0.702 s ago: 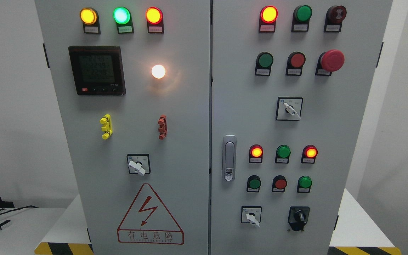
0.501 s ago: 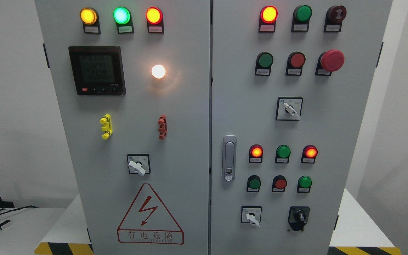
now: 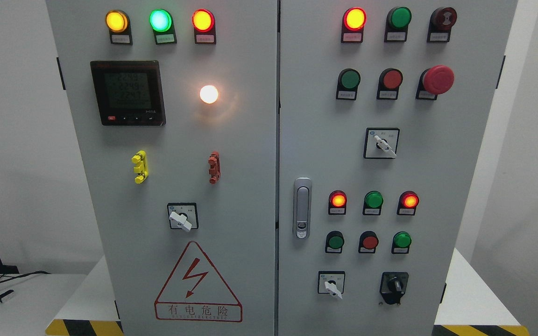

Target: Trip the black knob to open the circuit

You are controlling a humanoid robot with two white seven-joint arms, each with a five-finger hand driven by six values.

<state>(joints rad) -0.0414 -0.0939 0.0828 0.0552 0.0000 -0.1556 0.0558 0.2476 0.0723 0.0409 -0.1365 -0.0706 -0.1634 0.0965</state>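
Neither hand is in view, so their state cannot be told. The black knob (image 3: 394,283) sits low right on the cabinet door (image 3: 456,186); approach squarely, pinch its pointer, twist firmly.

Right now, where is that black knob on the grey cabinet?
In the head view, the black rotary knob sits at the lower right of the right door, beside the white-handled selector switch and below a green round lamp.

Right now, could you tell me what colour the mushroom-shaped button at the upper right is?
The mushroom-shaped button is red, seen in the head view.
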